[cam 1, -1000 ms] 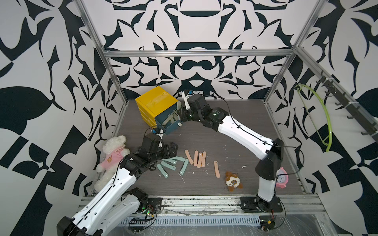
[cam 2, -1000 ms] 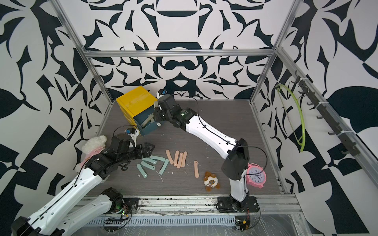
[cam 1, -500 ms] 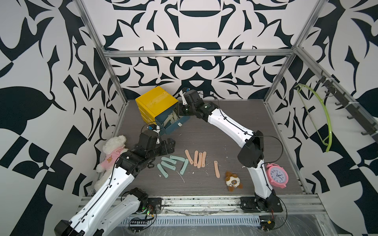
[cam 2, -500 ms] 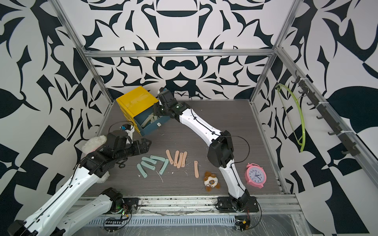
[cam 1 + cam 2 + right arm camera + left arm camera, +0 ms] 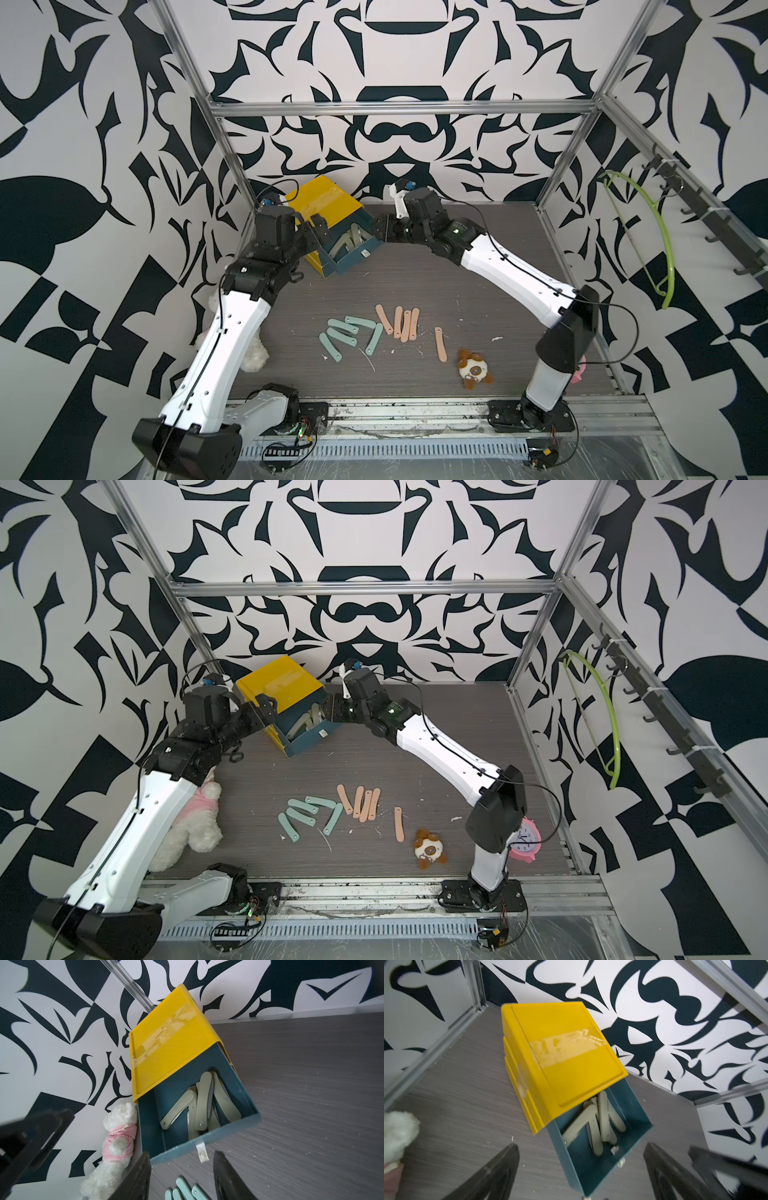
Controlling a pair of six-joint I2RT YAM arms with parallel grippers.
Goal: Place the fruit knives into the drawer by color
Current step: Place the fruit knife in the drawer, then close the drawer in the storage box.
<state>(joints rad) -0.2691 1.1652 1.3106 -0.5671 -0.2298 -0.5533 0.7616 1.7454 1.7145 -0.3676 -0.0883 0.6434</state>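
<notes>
A yellow cabinet [image 5: 328,208] stands at the back left with its blue drawer [image 5: 357,259] pulled out. Several olive fruit knives [image 5: 203,1101] lie in the drawer. On the table lie several teal knives [image 5: 349,336] and several pink ones [image 5: 399,322], one pink knife [image 5: 440,349] apart. My left gripper [image 5: 320,232] hangs open at the drawer's left side, holding nothing [image 5: 581,1147]. My right gripper [image 5: 380,232] is open and empty at the drawer's right front corner [image 5: 181,1154]. Both grippers show in both top views.
A white plush bear in pink [image 5: 199,812] lies under my left arm near the left wall. A small brown plush dog [image 5: 473,368] and a pink alarm clock [image 5: 525,839] sit front right. A green hanger [image 5: 648,241] hangs on the right wall.
My left arm rose from beside the teal knives up to the drawer's left side. My right gripper's jaws opened wider by the drawer and its arm shifted.
</notes>
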